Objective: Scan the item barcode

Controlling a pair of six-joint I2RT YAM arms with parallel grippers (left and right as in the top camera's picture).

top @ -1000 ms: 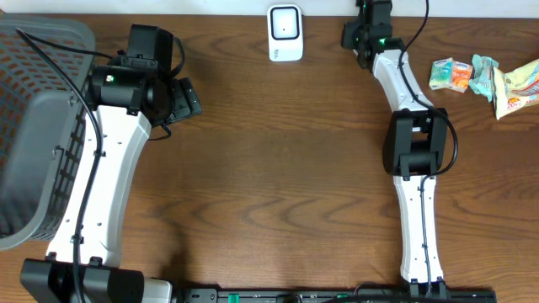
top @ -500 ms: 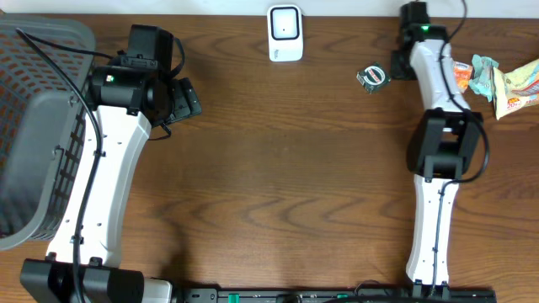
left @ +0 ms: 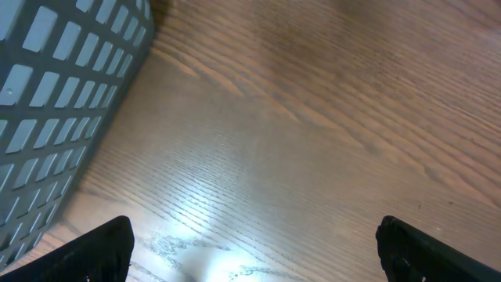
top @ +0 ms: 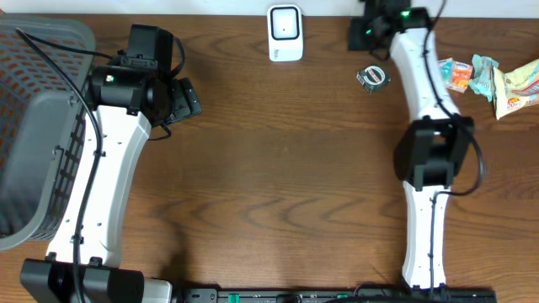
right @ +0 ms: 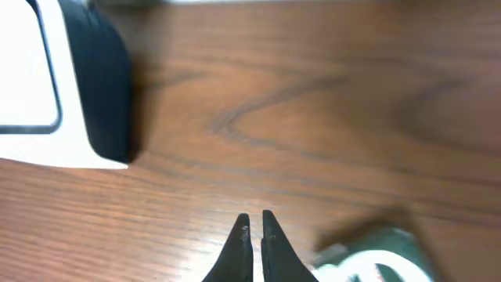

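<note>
1 item [top: 371, 77] lies flat, long axis roughly left-right, near the clenched, empty right gripper [right: 254, 233]; left gripper [left: 266, 254] released.

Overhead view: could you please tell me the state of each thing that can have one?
left gripper, open, empty
right gripper, shut, empty
round item, lying free, ungripped
scanner, untouched, nothing held before it
basket, upright, contents unclear
snack packets, lying in a loose pile
</note>
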